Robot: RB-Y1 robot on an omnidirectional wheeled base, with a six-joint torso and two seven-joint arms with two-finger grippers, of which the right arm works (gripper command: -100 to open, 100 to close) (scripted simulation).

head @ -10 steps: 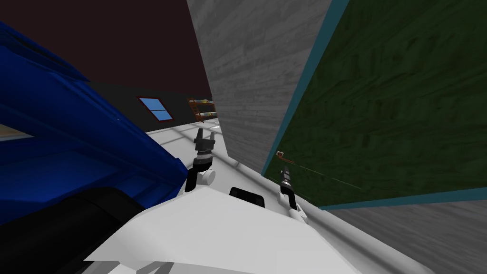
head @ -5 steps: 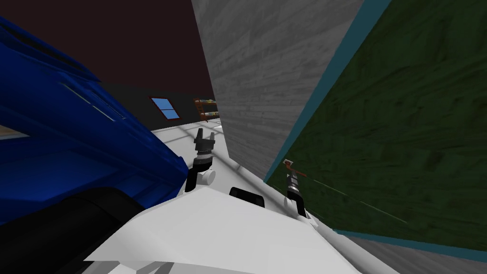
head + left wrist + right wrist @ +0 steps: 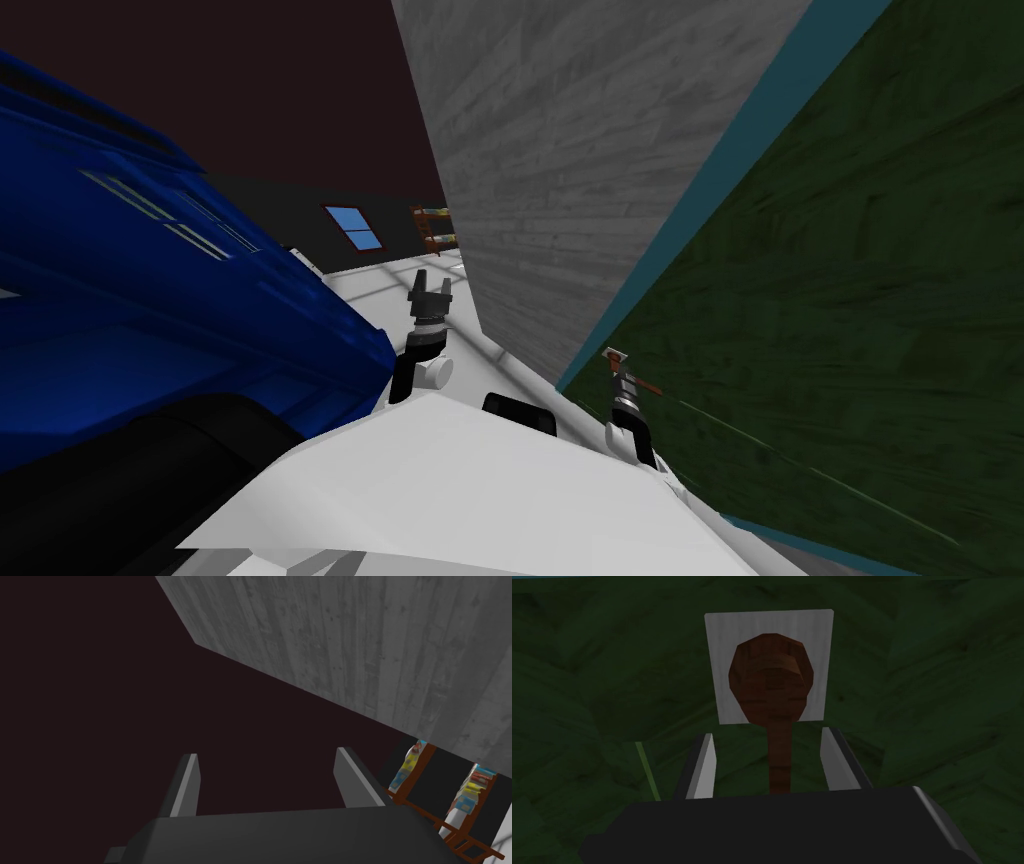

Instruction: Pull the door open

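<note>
Door handle (image 3: pixel 774 706), lever lengthwise between spread fingers (image 3: pixel 704 768)

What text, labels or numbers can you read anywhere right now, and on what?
None readable.
The dark green door, its white plate and the brown handle carry no writing.
The coloured packs on the brown shelf: too small to tell whether they carry any print.

We see a matt, wood-grained face on the dark green door (image 3: pixel 850 300). Its lever handle (image 3: pixel 772 686) looks like reddish-brown wood, on a smooth pale grey plate (image 3: pixel 722 666). The wall (image 3: pixel 560 180) shows rough grey planks, and the door frame (image 3: pixel 700 210) is smooth teal.
</note>
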